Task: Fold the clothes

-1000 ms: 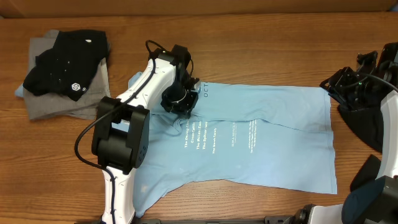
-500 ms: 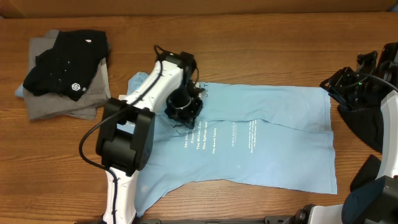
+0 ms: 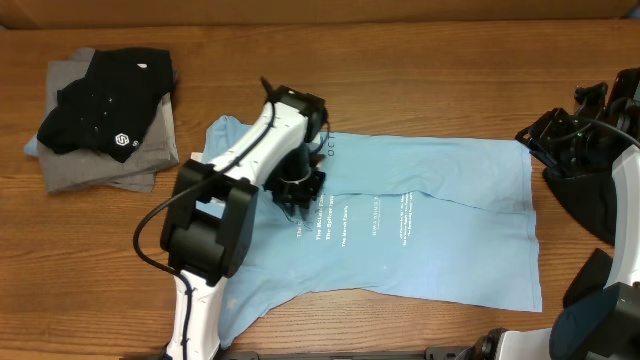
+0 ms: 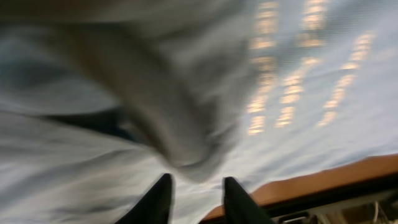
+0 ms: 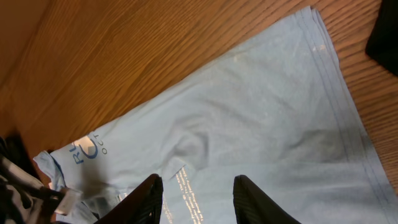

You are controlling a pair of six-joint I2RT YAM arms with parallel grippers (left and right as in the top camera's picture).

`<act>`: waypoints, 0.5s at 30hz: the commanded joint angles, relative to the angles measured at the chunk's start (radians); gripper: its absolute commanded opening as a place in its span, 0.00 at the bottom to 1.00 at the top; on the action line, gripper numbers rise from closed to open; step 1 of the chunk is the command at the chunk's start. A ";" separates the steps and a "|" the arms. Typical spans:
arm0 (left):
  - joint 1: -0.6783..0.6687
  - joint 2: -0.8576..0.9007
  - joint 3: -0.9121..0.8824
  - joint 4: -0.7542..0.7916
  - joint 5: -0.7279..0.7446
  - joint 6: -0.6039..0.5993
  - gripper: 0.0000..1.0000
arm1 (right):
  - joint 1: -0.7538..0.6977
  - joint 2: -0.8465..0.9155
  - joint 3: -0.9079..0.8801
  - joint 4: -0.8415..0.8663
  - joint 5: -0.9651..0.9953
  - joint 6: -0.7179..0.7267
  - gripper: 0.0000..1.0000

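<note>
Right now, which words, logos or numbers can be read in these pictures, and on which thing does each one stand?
"OCT": small letters by the collar of the light blue T-shirt; more may be hidden.
Rows of white lettering on its chest: only partly legible, several starting with "The".
Smaller text block beside them: too small to read.
White logo on the black shirt: a sign only, no letters legible.

My left arm (image 3: 243,158) extends from the lower left toward frame centre, with the left end effector (image 3: 300,186) pointed down and its fingers slightly parted. My right arm (image 3: 585,160) stays folded at the right edge. The right end effector (image 5: 196,200) has parted fingers with nothing between them.
</note>
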 commanded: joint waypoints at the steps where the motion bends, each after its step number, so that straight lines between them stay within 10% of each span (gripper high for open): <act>1: 0.089 -0.085 0.011 -0.001 -0.119 -0.036 0.51 | 0.005 0.001 -0.006 0.005 0.010 -0.004 0.40; 5: 0.193 -0.103 0.010 0.038 -0.112 0.010 0.66 | 0.005 0.001 -0.006 0.005 0.010 -0.004 0.40; 15: 0.262 -0.085 -0.126 0.218 0.023 0.126 0.62 | 0.005 0.001 -0.006 0.004 0.010 -0.004 0.41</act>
